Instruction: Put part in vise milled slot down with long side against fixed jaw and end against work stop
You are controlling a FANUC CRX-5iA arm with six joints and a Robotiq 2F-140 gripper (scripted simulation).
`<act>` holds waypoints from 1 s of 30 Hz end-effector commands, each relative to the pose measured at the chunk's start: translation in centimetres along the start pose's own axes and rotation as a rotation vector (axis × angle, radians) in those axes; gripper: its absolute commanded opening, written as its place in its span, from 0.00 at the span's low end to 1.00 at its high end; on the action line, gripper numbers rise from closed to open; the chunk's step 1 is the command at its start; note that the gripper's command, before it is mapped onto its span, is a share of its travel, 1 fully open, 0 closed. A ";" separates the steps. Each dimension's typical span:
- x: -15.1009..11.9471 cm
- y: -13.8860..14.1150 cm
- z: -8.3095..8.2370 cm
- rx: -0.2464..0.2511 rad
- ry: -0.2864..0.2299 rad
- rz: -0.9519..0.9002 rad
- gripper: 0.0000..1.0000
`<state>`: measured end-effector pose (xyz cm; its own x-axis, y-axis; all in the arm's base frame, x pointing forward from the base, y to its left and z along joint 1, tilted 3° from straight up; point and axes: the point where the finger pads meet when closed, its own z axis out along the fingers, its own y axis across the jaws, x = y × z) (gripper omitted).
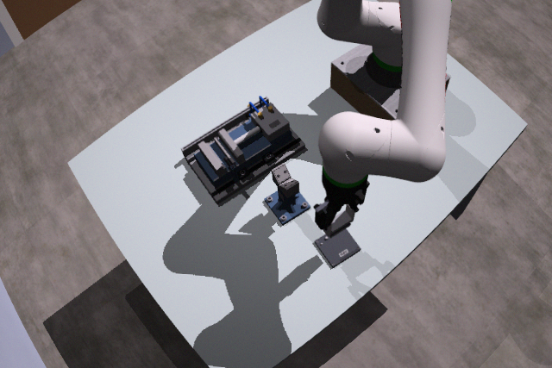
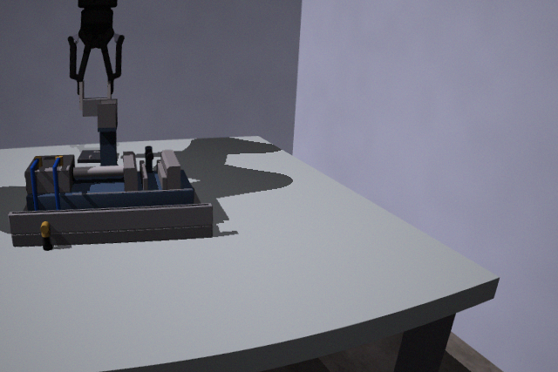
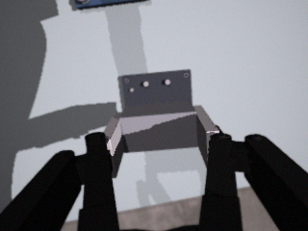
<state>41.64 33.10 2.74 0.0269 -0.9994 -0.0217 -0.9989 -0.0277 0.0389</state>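
Grey and rectangular, the part (image 3: 159, 131) hangs in the air between the black fingers, well above the table (image 1: 147, 203) and over the infeed plate (image 1: 337, 250). The gripper (image 2: 95, 87) is clenched on the part, one fingertip pad on each short end, so the long axis runs from finger to finger and lies level. In the wrist view the long axis runs left to right, and the matt faces meet at sharp edges; which way the milled slot points cannot be told. The infeed plate is a flat dark square with small screw heads at its corners and a pale label near one edge, lying near the right edge of the table. Left of it stands the V-block (image 1: 286, 189), a grey notched block on a post with a blue square foot. Further left sits the vise (image 1: 242, 150), dark-framed with a blue bed, pale grey jaws standing apart and a shiny cylinder rod.
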 end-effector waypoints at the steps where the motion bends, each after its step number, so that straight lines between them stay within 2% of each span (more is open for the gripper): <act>1: 0.0 0.0 -1.6 0.000 0.000 0.000 0.00; 10: 0.0 0.0 -5.3 0.000 0.000 0.000 0.00; 12: 0.0 0.0 -5.3 0.000 0.000 0.000 0.00; 24: 0.0 0.0 -9.1 0.000 0.000 0.000 0.00; 30: 0.0 0.0 -9.9 0.000 0.000 0.000 0.00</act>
<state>42.01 32.90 12.32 0.0269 -0.9994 -0.0216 -0.9989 -0.0277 0.0391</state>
